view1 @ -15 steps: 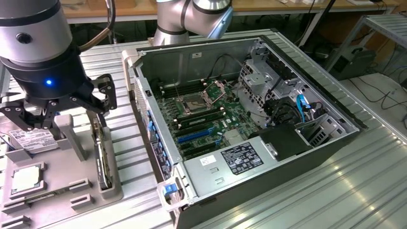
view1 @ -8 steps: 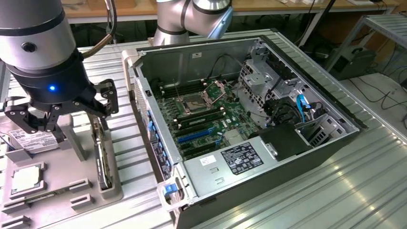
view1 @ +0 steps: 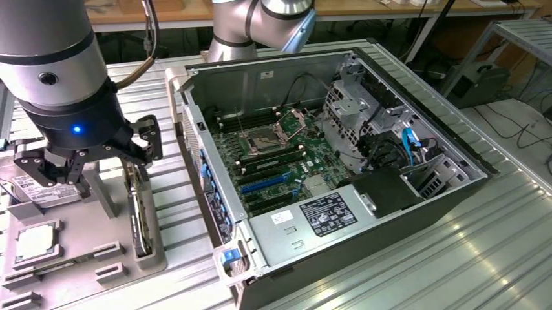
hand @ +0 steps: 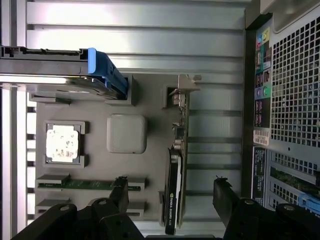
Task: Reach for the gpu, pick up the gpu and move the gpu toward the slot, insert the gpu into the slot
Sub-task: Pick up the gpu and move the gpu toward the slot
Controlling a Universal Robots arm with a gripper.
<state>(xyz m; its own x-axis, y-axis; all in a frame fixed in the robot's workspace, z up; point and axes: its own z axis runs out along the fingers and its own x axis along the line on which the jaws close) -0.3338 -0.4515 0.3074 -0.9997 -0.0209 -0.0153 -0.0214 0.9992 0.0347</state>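
The gpu stands on its long edge in a grey holder tray, its silver bracket at one end. In the exterior view the gpu sits at that view's left, outside the computer case. My gripper is open and hovers over the card, one black finger on each side of it, both apart from the card. The gripper hangs just above the tray. The blue slot lies on the green board inside the open case.
The tray also holds a square processor chip, a memory stick and a hard drive with a blue end. The open computer case stands on the ribbed metal table, to the tray's right in the exterior view.
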